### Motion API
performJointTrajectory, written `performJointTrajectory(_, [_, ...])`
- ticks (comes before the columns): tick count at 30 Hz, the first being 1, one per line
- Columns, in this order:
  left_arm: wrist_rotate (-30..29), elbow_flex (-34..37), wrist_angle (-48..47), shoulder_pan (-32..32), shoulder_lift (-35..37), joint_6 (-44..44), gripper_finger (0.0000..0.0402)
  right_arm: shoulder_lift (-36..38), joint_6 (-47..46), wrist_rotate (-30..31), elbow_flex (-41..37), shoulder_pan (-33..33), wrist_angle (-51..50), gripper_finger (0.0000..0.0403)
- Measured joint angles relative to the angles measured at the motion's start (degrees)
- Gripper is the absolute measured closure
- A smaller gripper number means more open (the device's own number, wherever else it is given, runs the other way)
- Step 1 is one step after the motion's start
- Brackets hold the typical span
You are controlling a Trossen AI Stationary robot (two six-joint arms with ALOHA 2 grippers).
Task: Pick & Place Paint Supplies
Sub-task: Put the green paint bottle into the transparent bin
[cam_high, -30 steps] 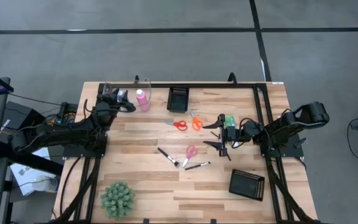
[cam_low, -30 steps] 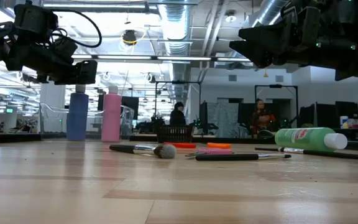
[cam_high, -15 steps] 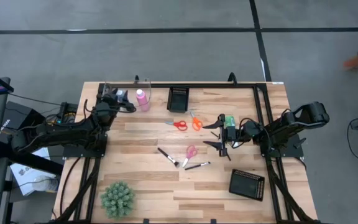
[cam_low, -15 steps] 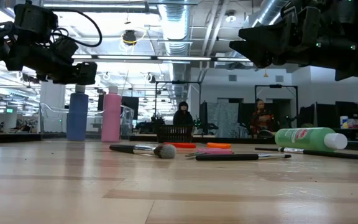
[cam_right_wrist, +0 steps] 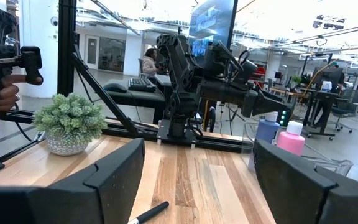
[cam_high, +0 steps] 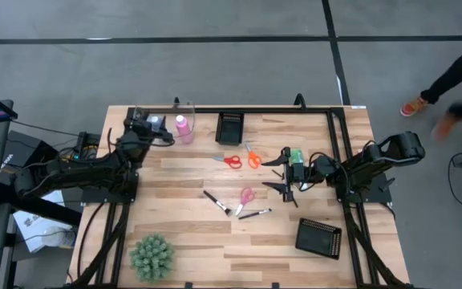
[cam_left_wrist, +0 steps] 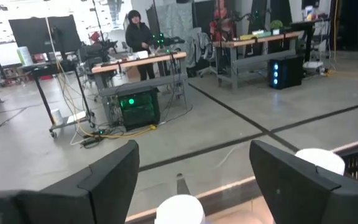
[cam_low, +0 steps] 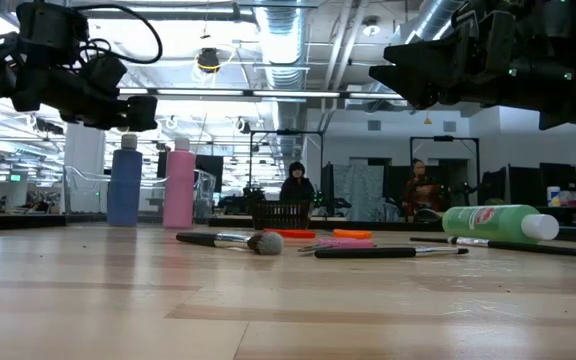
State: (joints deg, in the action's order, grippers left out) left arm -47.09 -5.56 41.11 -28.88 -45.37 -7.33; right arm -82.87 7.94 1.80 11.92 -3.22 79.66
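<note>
The left pincer, spread wide and empty, is hovered just above the blue white-capped plastic bottle; light, rigid and slick, it is best gripped mid-body.

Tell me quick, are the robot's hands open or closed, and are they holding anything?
Left hand: open, holding nothing, above the blue bottle.
Right hand: open, holding nothing, raised above the table.

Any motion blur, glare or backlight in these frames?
High view: only the person walking past the table's far right corner is smeared. Low view: bright ceiling lights backlight the left hand, a dark silhouette above the blue bottle. Left wrist view: the white caps near the lens are soft.
</note>
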Motion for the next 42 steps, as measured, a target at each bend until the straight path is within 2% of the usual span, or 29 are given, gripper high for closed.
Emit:
performJointTrajectory(10, [1.05, -0.17, 7.96, 1.69, -0.01, -5.51, 0.0103, 0.0, 0.04, 0.01, 0.0, 0.16, 0.0, 0.0117])
performJointTrajectory(18, [3.49, -5.8, 7.39, 8.72, -0.02, -10.06, 0.0103, 0.0, -0.28, 0.0, 0.0, 1.09, -0.28, 0.0117])
performJointTrajectory(25, [13.12, -8.11, 6.28, 17.53, -0.5, -8.1, 0.0103, 0.02, -0.42, -0.07, 0.0, 1.05, -0.39, 0.0117])
performJointTrajectory(36, [28.48, -8.26, -1.52, 27.56, -0.94, 2.21, 0.0103, 0.02, -1.45, -1.45, 0.22, 0.99, -0.57, 0.0117])
performJointTrajectory(39, [33.38, -8.26, -3.29, 29.77, -0.96, 3.48, 0.0103, 0.0, -2.83, -3.62, 2.17, 0.63, -1.72, 0.0117])
performJointTrajectory(42, [34.57, -8.26, -3.26, 31.92, -0.94, 3.74, 0.0103, -1.75, -2.53, -3.76, 5.56, -0.84, -4.26, 0.0117])
